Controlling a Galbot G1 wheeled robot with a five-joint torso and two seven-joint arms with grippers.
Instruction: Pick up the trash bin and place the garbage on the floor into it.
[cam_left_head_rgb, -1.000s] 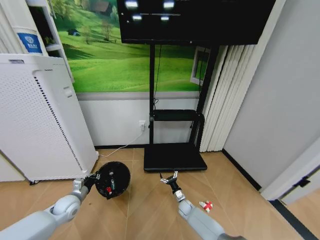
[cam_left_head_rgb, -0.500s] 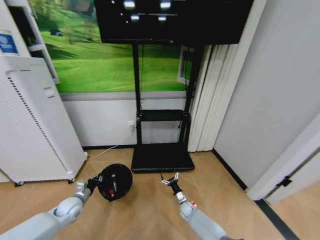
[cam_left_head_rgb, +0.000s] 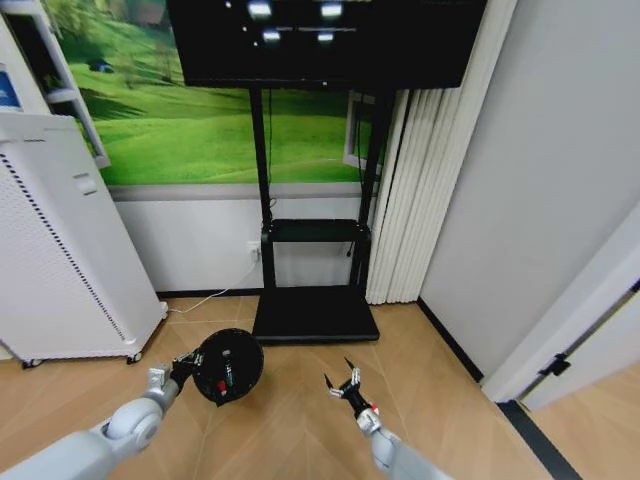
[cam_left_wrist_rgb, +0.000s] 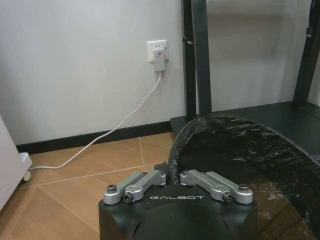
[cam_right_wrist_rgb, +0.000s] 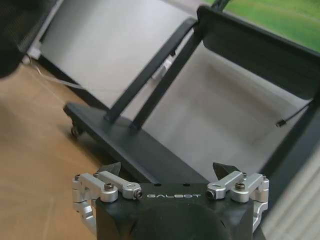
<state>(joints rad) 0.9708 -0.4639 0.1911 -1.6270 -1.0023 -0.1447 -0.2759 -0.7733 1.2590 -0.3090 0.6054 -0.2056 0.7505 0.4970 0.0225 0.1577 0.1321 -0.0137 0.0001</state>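
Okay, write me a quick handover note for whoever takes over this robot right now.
Left tool: shut on the rim of the trash bin, holding it tipped with its opening toward the head camera.
Right tool: open and empty, out over the wood floor in front of the black TV stand base.
Done: bin picked up; a small red item lies inside it.
Left: a piece of red-and-white litter is on the floor by the right wrist, partly hidden by the arm, so pick it up and drop it in.
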